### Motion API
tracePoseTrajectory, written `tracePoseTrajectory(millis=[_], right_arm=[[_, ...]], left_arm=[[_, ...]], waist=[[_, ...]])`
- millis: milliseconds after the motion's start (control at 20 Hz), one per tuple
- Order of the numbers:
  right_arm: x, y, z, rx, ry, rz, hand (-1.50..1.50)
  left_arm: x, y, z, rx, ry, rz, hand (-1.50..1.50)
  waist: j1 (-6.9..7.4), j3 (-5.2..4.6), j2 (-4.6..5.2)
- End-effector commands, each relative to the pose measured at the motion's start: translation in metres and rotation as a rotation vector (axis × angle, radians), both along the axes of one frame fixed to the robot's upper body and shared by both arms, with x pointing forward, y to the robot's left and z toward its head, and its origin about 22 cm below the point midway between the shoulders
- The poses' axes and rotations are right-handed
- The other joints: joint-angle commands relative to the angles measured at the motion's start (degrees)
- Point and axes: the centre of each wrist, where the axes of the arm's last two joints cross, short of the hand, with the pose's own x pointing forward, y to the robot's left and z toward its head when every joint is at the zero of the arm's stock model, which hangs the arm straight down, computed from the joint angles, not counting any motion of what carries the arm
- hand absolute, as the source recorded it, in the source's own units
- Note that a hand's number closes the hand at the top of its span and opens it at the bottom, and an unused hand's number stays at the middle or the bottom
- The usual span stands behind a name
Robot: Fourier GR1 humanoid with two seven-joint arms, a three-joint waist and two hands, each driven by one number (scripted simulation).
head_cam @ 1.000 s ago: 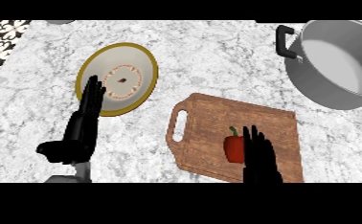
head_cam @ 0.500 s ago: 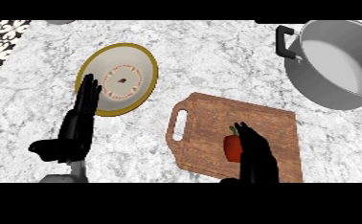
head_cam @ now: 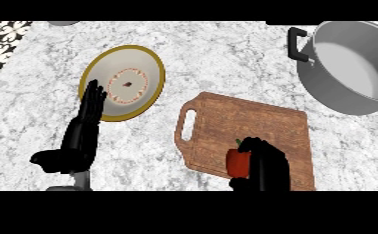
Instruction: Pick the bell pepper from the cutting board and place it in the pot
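One bell pepper point(head_cam: 238, 162) on one cutting board point(head_cam: 251, 128), right hand point(head_cam: 264, 167) curled round it, partly hiding it. One pot point(head_cam: 341, 73), cut off. Left hand point(head_cam: 80, 135) spread.

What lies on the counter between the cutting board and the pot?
Nothing: the head view shows only bare marble counter between the cutting board and the pot. The bell pepper sits at the board's near edge, under the right hand.

The right hand point(head_cam: 264, 165) has its fingers curled at lower right; the left hand point(head_cam: 77, 140) rests open, fingers up.
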Motion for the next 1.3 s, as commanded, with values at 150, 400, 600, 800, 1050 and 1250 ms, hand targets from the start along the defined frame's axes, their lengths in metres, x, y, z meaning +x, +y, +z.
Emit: tracePoseTrajectory(millis=[150,400,600,800,1050,1250], right_arm=[[0.049,0.008,0.002,-0.047,-0.008,-0.015,1.5],[0.126,-0.009,0.038,0.003,0.247,-0.121,1.5],[0.192,-0.009,0.085,-0.017,0.198,-0.153,1.5],[0.227,0.0,0.106,-0.068,0.039,-0.162,1.5],[0.245,0.029,0.127,-0.142,-0.134,-0.196,1.5],[0.262,0.037,0.156,-0.168,-0.148,-0.318,1.5]], left_arm=[[0.015,0.003,0.01,-0.01,0.001,-0.011,0.0],[0.012,-0.022,0.012,-0.002,-0.044,-0.09,0.0],[0.016,-0.021,0.011,-0.006,-0.046,-0.097,0.0],[0.015,-0.024,0.005,0.0,-0.016,-0.081,0.0],[0.022,-0.011,0.012,-0.008,-0.009,-0.069,0.0],[0.016,-0.003,0.015,0.011,-0.025,-0.041,0.0]], waist=[[0.48,0.26,0.5],[5.15,0.32,2.63],[5.52,0.29,2.21],[4.26,0.29,1.72],[2.98,0.24,1.31],[2.51,0.23,0.99]])
